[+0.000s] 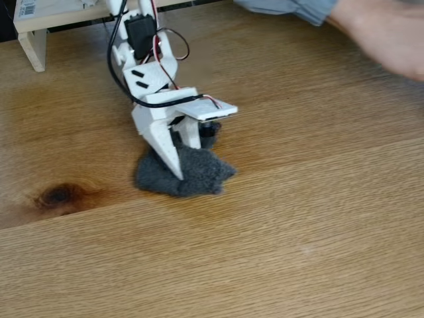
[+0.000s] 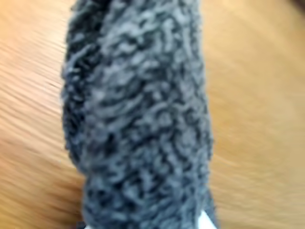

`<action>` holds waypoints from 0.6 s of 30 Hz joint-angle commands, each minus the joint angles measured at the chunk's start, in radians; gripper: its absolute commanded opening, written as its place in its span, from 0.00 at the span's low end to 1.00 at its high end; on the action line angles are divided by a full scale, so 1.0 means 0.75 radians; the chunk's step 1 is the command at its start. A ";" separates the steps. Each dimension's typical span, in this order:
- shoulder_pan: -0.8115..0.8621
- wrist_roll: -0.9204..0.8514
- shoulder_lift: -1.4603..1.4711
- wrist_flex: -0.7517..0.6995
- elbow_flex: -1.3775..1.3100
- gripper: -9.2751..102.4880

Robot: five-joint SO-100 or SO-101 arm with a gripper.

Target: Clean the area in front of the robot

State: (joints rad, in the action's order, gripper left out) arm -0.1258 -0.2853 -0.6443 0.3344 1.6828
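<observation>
End effector (image 1: 177,159) of the robot (image 1: 149,73) points down and pinches the dark grey cloth (image 1: 192,173), pressing it on the tabletop (image 1: 298,232) near the middle. I judge the cloth soft, light and easy to fold — best held at its bunched top. In the wrist view its fuzzy looped pile (image 2: 138,119) is close. Left of it lies a dark knot (image 1: 58,195) in honey-brown grain. At the far right corner — a blurred hand (image 1: 391,33) with grey sleeve.

In the fixed view, the small white plastic arm (image 1: 149,73) reached down from the upper left of the frame to the centre. Its pointed white gripper (image 1: 185,159) pressed onto the dark grey fuzzy cloth (image 1: 192,175), which lay on the wide honey-brown wooden tabletop (image 1: 318,218). A dark brown knot (image 1: 58,195) sat left of the cloth, a pale wooden frame (image 1: 40,26) at the upper left, and a person's hand (image 1: 387,33) at the upper right.
</observation>
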 commanded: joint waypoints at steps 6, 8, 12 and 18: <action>0.348 -0.223 -0.018 -0.184 -0.029 0.08; 0.411 -0.196 -0.045 -0.278 -0.029 0.08; 0.511 0.002 -0.166 -0.538 -0.027 0.08; 0.695 0.397 -0.620 -1.278 -0.020 0.08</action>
State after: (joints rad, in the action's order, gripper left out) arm 0.2623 -0.1289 -0.8575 -0.3528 1.6797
